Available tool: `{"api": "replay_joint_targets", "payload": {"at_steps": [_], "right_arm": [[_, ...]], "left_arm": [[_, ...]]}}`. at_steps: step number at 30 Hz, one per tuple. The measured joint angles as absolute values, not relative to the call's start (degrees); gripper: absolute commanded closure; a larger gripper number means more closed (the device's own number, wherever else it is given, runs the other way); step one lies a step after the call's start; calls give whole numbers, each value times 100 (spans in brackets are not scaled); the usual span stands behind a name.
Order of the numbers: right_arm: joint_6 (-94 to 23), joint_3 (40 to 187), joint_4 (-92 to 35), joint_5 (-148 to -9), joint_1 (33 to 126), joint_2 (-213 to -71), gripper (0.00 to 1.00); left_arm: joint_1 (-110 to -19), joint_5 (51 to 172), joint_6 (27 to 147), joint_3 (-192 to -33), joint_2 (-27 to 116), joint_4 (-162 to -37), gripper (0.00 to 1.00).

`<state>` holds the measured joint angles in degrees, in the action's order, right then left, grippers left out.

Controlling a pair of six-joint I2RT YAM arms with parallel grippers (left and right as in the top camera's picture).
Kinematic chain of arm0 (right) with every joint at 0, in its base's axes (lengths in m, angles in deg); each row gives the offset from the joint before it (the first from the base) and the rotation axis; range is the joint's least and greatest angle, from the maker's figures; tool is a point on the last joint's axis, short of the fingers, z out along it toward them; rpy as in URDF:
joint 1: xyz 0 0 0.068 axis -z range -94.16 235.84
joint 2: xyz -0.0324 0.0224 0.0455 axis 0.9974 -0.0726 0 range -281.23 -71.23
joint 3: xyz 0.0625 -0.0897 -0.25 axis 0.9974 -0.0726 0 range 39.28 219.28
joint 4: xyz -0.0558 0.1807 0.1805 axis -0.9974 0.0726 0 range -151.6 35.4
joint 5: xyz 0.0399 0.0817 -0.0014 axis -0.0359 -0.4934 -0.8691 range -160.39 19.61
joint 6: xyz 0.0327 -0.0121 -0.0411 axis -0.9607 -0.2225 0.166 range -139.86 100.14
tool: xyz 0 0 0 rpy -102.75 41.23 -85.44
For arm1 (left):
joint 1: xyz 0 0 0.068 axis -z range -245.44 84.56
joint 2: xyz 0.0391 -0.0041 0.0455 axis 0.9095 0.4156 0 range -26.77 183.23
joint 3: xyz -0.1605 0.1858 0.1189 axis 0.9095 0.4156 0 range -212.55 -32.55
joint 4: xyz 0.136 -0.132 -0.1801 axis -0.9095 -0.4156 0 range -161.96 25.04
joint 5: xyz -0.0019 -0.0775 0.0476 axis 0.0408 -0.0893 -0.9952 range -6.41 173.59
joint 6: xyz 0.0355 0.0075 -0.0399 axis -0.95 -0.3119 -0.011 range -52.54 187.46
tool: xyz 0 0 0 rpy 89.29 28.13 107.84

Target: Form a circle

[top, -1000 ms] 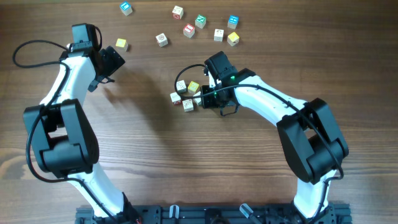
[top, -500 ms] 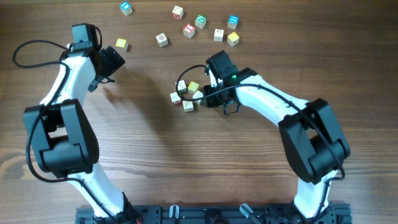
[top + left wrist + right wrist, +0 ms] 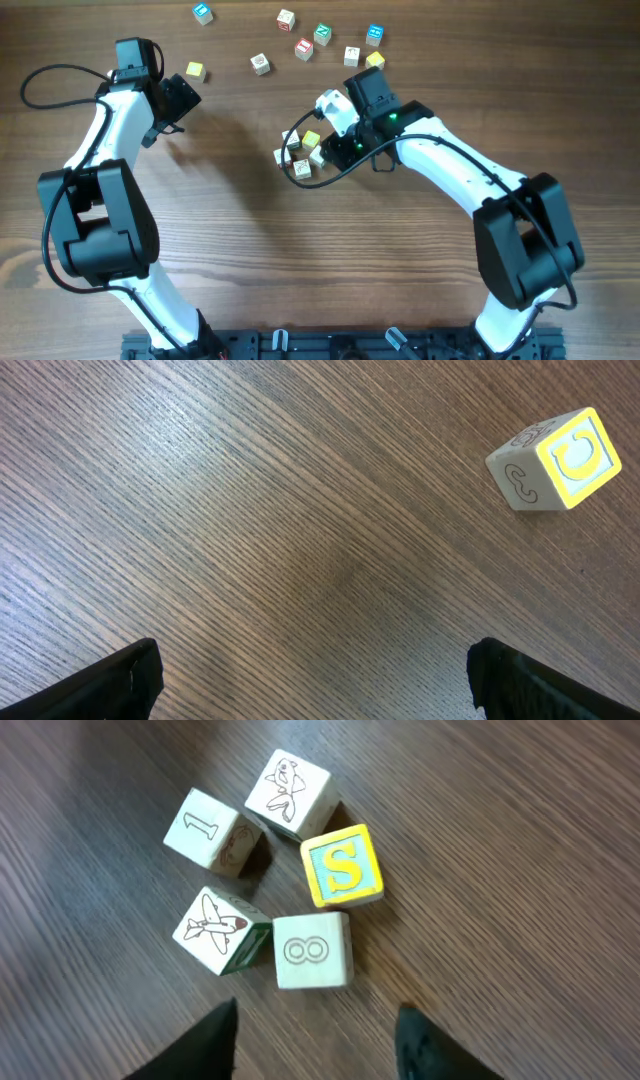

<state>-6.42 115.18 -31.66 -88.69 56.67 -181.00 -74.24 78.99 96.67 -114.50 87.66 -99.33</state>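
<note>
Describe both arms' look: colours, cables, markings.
The left arm and right arm match: white tubular links, bulky black joint housings and black jaws. A black cable loops off the left arm. A green light glows near the right wrist. No markings are legible from these views.

Circle (image 3: 300, 935): S cube (image 3: 343, 867) is framed yellow w/ teal face, yellow letter. Below it, 8 cube (image 3: 312, 951) is printed grey on pale wood; plane cube (image 3: 222, 931), lower-left of it, is edged green.
</note>
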Motion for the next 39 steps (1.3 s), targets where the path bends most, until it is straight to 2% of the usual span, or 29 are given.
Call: {"api": "replay_joint_targets", "payload": {"at_steps": [21,26,30,34,39], "right_arm": [[-603,11518,-3588,-8918,5505,-18723,46],[-603,11518,-3641,-8655,5505,-18754,54],[-605,11518,-3641,-8620,5505,-18754,56],[-625,11518,-3590,-8618,5505,-18754,64],[-627,11518,-3527,-8618,5505,-18754,64]], "left_arm": [[-7424,7899,9667,-11453,8766,-9933,0],[-7424,7899,9667,-11450,8766,-9933,0],[-7424,7899,9667,-11450,8766,-9933,0],[-7424,7899,9667,-11453,8766,-9933,0],[-7424,7899,9667,-11450,8766,-9933,0]]}}
